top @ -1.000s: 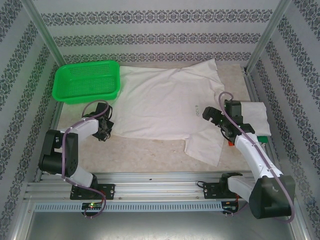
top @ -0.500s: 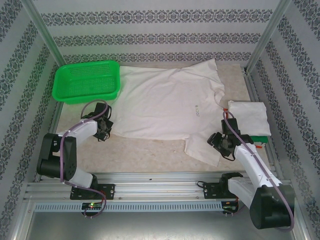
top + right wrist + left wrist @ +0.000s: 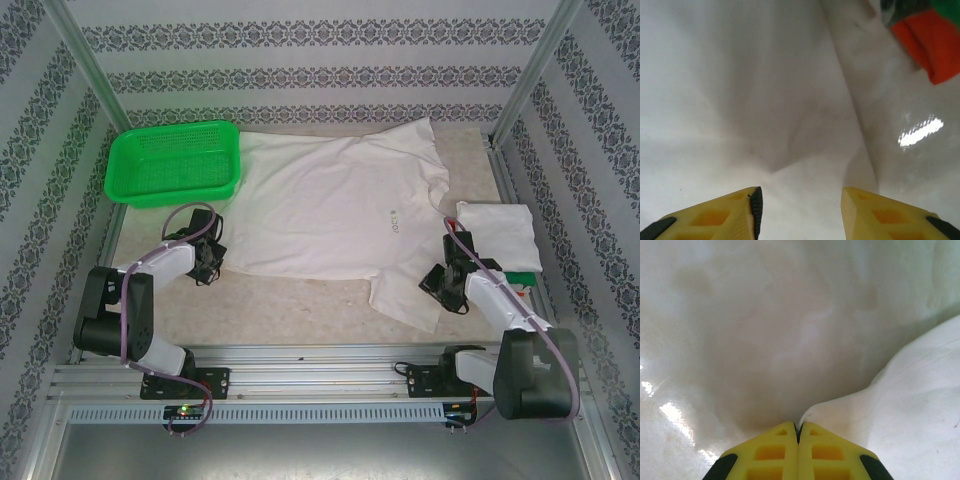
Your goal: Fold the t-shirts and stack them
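A white t-shirt [image 3: 330,210] lies spread flat across the middle of the table, its near-right sleeve [image 3: 408,292] pointing at the front edge. My left gripper [image 3: 207,258] is low at the shirt's near-left corner. In the left wrist view the yellow fingers [image 3: 798,426] are shut on a pinch of that white hem [image 3: 850,405]. My right gripper [image 3: 438,280] is down over the right sleeve, and its jaws [image 3: 800,196] stand apart with white cloth [image 3: 765,100] lying under and between them. A folded white t-shirt [image 3: 497,232] tops a stack at the right.
A green mesh basket [image 3: 175,160] sits at the back left, touching the shirt's far-left part. Orange [image 3: 927,42] and green [image 3: 518,277] edges of folded shirts stick out under the stack beside my right wrist. Metal posts and patterned walls close in the table.
My right arm has drawn back from beside the collar and stack toward the front edge and come down over the right sleeve, its jaws narrowing. The left gripper has kept its hold.
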Tool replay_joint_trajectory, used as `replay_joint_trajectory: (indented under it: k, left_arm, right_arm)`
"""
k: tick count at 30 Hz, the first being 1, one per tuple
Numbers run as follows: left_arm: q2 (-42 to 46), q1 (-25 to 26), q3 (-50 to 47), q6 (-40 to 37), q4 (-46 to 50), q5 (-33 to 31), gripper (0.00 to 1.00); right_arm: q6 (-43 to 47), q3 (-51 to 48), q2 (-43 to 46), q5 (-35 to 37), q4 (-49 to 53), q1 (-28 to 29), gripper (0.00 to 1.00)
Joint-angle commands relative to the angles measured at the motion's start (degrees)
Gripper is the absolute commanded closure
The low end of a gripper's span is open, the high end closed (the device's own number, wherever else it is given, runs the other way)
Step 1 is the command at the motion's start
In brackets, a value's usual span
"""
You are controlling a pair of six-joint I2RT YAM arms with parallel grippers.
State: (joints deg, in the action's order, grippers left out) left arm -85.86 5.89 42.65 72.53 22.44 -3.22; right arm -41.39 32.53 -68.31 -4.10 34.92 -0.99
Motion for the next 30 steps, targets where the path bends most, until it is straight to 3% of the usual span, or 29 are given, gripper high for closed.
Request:
replay_joint_trajectory:
  k: [1, 14, 20, 22, 24, 25, 27, 30]
  left_arm:
    - [1.43, -0.44, -0.82, 0.79, -0.99, -0.47, 1.00]
    - [2.62, -0.44, -1.00, 0.69, -0.99, -1.00, 1.00]
    - [2.53, -0.44, -0.91, 0.76, -1.07, -1.10, 1.00]
    - [2.63, -0.44, -0.85, 0.73, -1.08, -1.04, 1.00]
    - [2.80, -0.44, -0.83, 0.68, -1.09, -1.00, 1.00]
    - [2.84, -0.49, -0.87, 0.68, -1.08, -1.09, 1.00]
    - [2.98, -0.44, -0.83, 0.62, -1.03, -1.16, 1.00]
    - [3.07, -0.44, -0.82, 0.50, -0.99, -1.12, 1.00]
  right_arm:
    - [2.85, 1.80, -2.33, 0.97, -1.53, -0.83, 0.57]
    - [3.62, 2.98, -9.75, 0.63, -4.07, -1.03, 0.59]
    - [3.33, 2.45, -9.61, 0.65, -3.81, -1.09, 0.94]
    - [3.24, 2.62, -8.94, 0.91, -3.55, -1.05, 1.00]
    - [3.07, 2.79, -8.04, 1.19, -3.14, -1.05, 1.00]
    - [3.04, 3.03, -7.53, 1.20, -2.65, -1.09, 0.92]
    - [2.83, 3.32, -6.03, 1.02, -1.53, -1.03, 0.65]
    - [1.13, 2.62, -1.65, 1.36, 0.90, -0.56, 0.62]
